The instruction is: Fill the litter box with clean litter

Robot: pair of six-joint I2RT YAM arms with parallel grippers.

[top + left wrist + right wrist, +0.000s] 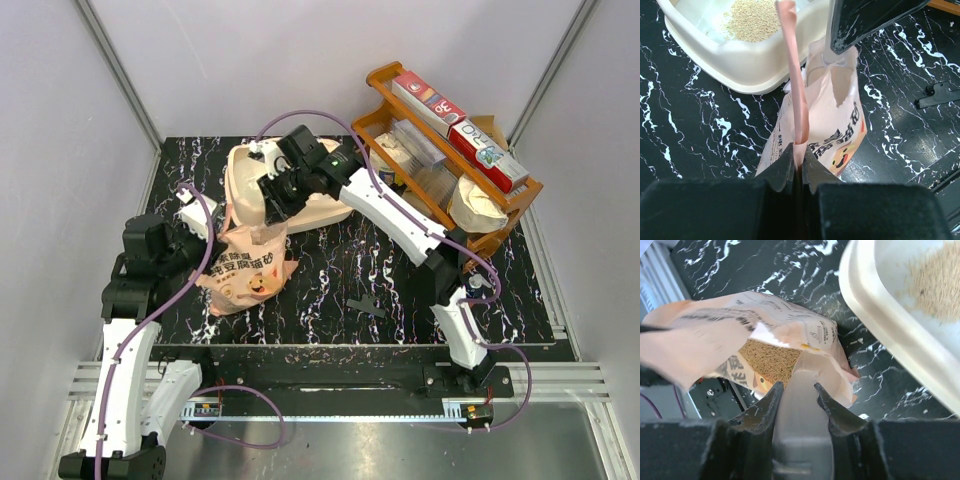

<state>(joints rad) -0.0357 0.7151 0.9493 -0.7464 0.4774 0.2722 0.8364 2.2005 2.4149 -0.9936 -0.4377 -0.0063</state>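
Litter box, smooth cream plastic, is sitting toward the table's 12 o'clock, with a thin patch of granular clean litter lying inside. At its 6 o'clock, the left gripper is pinching the crinkly bag's rim, apparently to spread the mouth. The right gripper is clamping a pale scoop and dipping it in.

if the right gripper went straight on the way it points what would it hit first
The pale tool held in the right gripper points into the open bag, so the tan litter inside would likely be met first, though depth is unclear.
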